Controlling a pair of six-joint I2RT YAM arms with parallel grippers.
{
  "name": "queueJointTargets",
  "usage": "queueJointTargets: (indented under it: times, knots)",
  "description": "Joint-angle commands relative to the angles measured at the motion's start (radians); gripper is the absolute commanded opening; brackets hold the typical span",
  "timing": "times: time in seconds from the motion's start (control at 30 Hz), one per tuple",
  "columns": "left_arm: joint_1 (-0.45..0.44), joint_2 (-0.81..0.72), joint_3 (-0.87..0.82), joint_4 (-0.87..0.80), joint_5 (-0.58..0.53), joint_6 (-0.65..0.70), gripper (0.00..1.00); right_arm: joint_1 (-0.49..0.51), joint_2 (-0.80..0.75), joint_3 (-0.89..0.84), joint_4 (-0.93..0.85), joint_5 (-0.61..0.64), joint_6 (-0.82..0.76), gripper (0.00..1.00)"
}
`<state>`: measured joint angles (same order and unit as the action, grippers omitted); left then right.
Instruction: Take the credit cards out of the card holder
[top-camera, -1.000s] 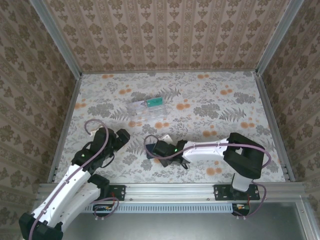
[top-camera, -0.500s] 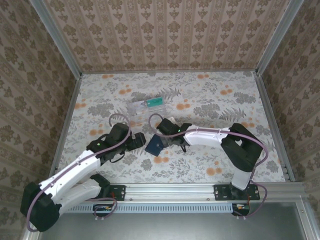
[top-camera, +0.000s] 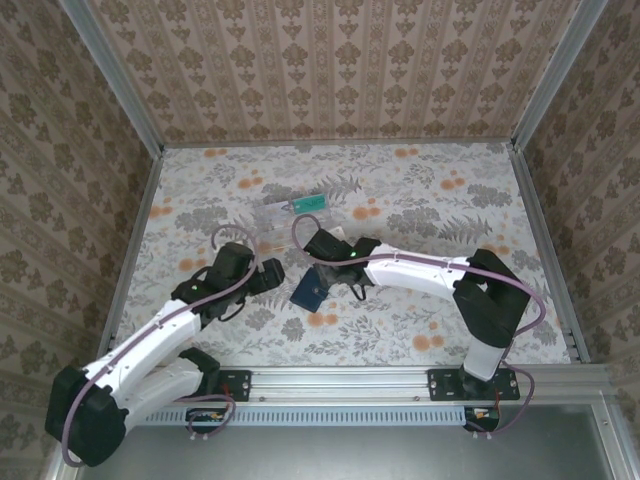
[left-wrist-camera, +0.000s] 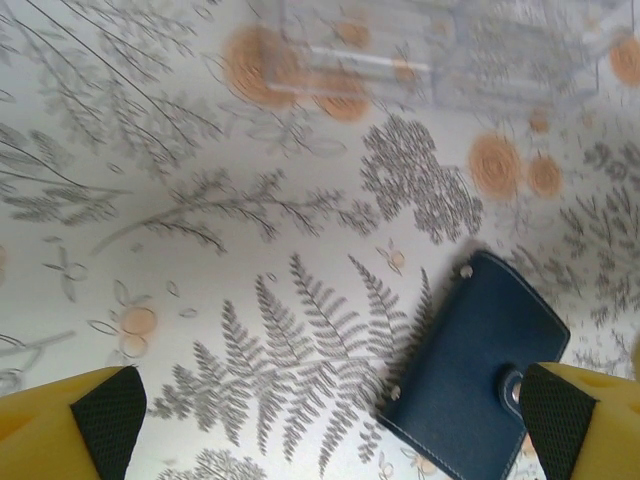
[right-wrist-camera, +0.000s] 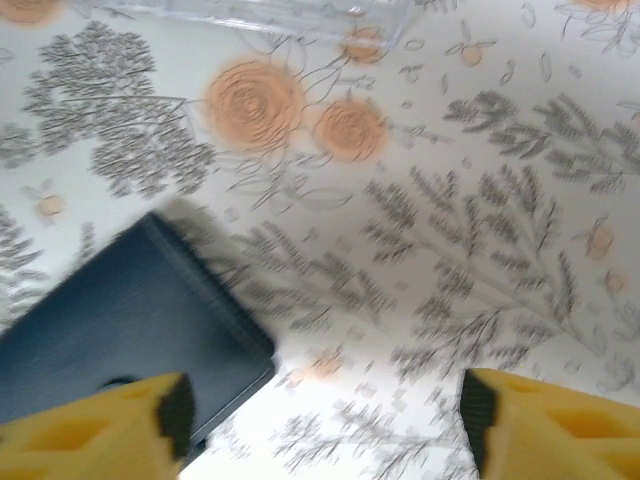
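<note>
Card holder (top-camera: 308, 290): dark navy, folded shut, lying flat on the table (top-camera: 450, 220), near the middle and slightly left, turned at a diagonal.
Card holder, left wrist view (left-wrist-camera: 475, 375): the snap tab side faces up, with small metal studs along one edge; the tab end lies just beside the right finger pad.
Card holder, right wrist view (right-wrist-camera: 110, 330): one corner points toward the far side; its near end passes below the left finger pad. Contact cannot be told.
Credit cards: one teal-green card (top-camera: 310, 204) shows at the far right end of the clear box; whether it lies in or on the box cannot be told.
Clear box (top-camera: 293, 215): transparent plastic, rectangular, on the table just beyond the card holder and apart from it. It is blurred at the top of both wrist views (left-wrist-camera: 430, 60) (right-wrist-camera: 260, 15).
Left gripper (top-camera: 275, 280): low over the table, just left of the card holder. Jaws are spread wide and hold nothing (left-wrist-camera: 330, 420).
Right gripper (top-camera: 328, 262): just beyond and right of the card holder, between it and the clear box. Jaws are spread wide and hold nothing (right-wrist-camera: 325, 410).
Table surface: pale cloth printed with grey ferns and orange flowers.
</note>
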<state>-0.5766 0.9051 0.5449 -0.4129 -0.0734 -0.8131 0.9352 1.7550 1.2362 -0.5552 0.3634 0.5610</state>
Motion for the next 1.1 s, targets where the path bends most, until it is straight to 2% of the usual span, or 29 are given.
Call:
queueJointTargets:
  times: [0.0,0.27,0.57,1.07]
  knots:
    - [0.034,-0.026,-0.013,-0.004,0.044,0.041,1.00,0.037,0.029,0.062,-0.158,-0.035,0.196,0.62]
    - [0.084,-0.086,-0.056,0.002,0.054,0.057,1.00,0.103,0.168,0.221,-0.274,-0.017,0.313,0.47]
    - [0.157,-0.130,-0.080,-0.004,0.096,0.084,1.00,0.119,0.277,0.313,-0.300,-0.035,0.339,0.43]
    - [0.189,-0.150,-0.108,0.005,0.132,0.078,1.00,0.139,0.356,0.355,-0.309,-0.044,0.349,0.41]
